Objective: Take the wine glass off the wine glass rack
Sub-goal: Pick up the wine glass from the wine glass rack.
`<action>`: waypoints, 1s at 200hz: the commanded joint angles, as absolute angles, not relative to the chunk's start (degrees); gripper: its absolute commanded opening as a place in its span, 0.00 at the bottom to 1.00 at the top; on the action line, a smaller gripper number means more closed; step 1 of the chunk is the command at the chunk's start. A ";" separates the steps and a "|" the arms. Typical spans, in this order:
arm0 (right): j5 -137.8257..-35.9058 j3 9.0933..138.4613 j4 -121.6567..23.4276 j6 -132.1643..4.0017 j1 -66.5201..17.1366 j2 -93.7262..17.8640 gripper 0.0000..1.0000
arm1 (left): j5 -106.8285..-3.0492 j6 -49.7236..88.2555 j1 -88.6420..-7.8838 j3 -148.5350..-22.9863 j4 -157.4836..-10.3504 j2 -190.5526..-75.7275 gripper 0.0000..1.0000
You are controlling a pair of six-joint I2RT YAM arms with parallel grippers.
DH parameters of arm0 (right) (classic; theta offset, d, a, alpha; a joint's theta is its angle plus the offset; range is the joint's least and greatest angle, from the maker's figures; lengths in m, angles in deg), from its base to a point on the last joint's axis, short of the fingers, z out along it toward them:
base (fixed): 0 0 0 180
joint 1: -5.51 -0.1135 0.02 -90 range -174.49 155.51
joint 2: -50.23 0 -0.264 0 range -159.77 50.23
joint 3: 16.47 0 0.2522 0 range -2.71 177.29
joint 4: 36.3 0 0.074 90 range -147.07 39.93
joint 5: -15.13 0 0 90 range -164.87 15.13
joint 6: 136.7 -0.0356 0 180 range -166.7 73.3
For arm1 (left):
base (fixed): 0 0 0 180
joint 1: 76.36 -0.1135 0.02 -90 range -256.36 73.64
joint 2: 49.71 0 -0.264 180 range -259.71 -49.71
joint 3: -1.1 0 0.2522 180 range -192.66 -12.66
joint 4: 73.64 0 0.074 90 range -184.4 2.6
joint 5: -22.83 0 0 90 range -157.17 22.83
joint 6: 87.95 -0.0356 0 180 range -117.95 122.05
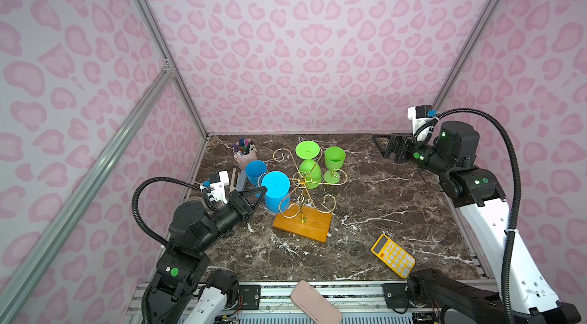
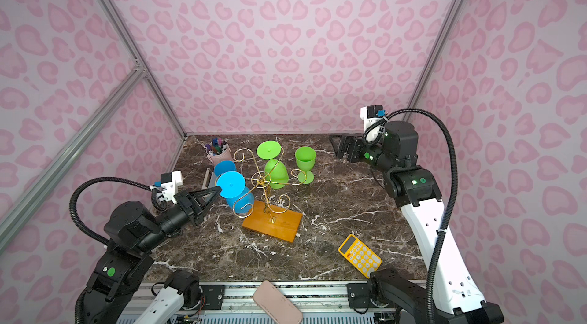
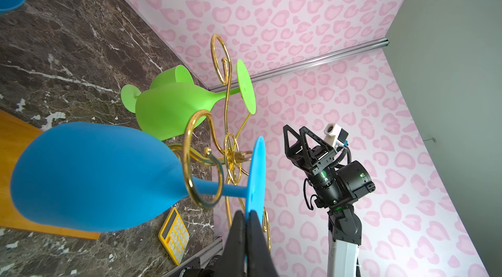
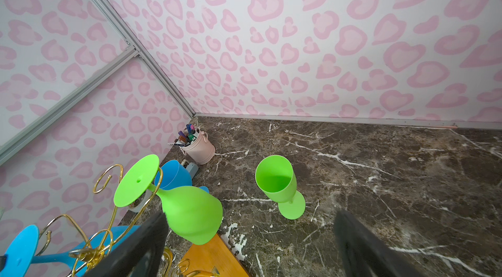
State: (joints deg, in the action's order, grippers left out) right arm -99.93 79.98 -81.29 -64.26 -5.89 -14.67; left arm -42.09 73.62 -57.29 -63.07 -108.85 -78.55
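left wrist view: left tool (image 3: 245,214) grips foot of blue wine glass (image 3: 89,175) inverted on gold rack (image 3: 233,154).

Robot lab test cell. Boxed in by printed pink heart-spot panels (image 1: 317,52) set into bare aluminium framing (image 1: 117,143). Floored with a dark marble-look tabletop (image 1: 381,205). Worked by a left arm (image 1: 190,227) and a right arm (image 1: 489,220), both mounted on a slotted metal rail (image 1: 355,290) at the near edge. Strung with corrugated cable conduit (image 1: 467,112) and fitted with a wrist camera (image 1: 219,183) on each arm. Dressed with unrelated props: yellow calculator (image 1: 393,256), pink pen pot (image 1: 245,157). Backed, past the panel edge in the left wrist view, by a plain grey wall (image 3: 448,72).
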 commanded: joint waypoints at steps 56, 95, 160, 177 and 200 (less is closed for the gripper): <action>-100.18 79.94 -81.00 -63.90 -5.76 -14.18 0.97 | -42.11 72.88 -57.38 -67.50 -113.15 -74.81 0.03; -100.43 79.61 -80.99 -64.09 -5.80 -14.06 0.97 | -43.60 72.51 -57.38 -68.52 -115.30 -73.19 0.03; -100.35 79.41 -81.53 -63.70 -5.74 -13.49 0.97 | -50.18 68.95 -57.38 -74.18 -118.52 -73.35 0.04; -100.38 79.54 -81.60 -63.63 -5.63 -13.53 0.97 | -50.00 69.79 -57.37 -75.90 -118.25 -73.44 0.03; -100.53 79.65 -81.79 -63.47 -5.58 -13.66 0.97 | -47.63 69.07 -57.38 -80.37 -120.25 -74.75 0.03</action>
